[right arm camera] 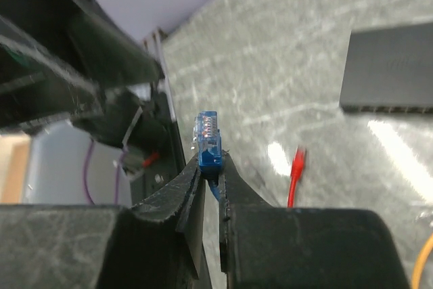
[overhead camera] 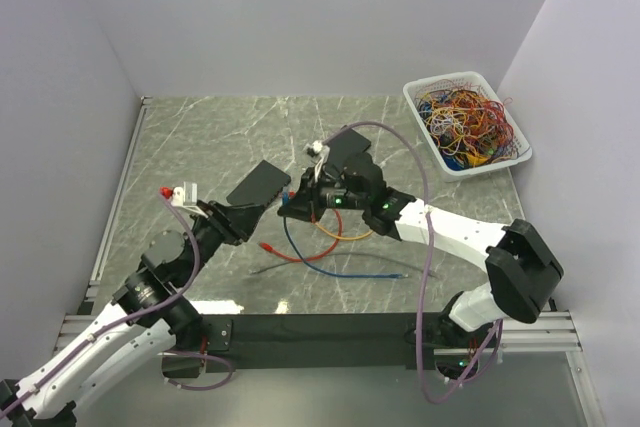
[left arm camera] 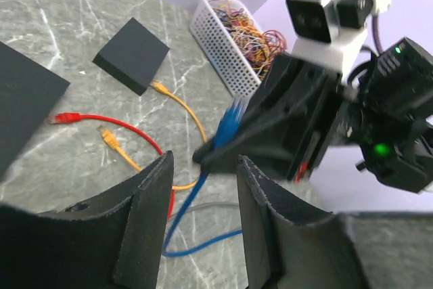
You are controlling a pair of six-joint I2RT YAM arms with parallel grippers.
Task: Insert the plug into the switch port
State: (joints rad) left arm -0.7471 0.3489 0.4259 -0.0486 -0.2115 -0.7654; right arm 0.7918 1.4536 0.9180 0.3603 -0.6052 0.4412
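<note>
L of centre: left gripper (left arm camera: 203,167) hovers high over the marble table (overhead camera: 200,137). Its jaws are part open w/ nothing between them; cables run past beyond its fingers. Just ahead of it lies the network switch (overhead camera: 258,187), a flat black box. Right wrist view shows its front edge, too blurry to count ports, and I see no plug seated in it.

Centre: right gripper (right arm camera: 210,164) is pinched tight on the blue RJ45 plug (right arm camera: 207,137). The plug tip sticks out past the fingertips, lifted off the table, near the switch but apart from it.

My read: pickup is done. Left to do: line the plug up w/ a port, push it home, let go. So under halfway.

Around: a red cable (overhead camera: 290,252), an orange cable (overhead camera: 335,229) and a grey cable (overhead camera: 285,267) loop on the table between the 2 arms, below the held plug. A 2nd, smaller black box (overhead camera: 350,152) sits just behind the right gripper.

Far R: white basket (left arm camera: 226,49) of tangled wires, well apart.

In the way, prob: the left gripper sits close to the plug and the switch, so the approach looks tight. The trailing blue cable could also drag on the loose ones
</note>
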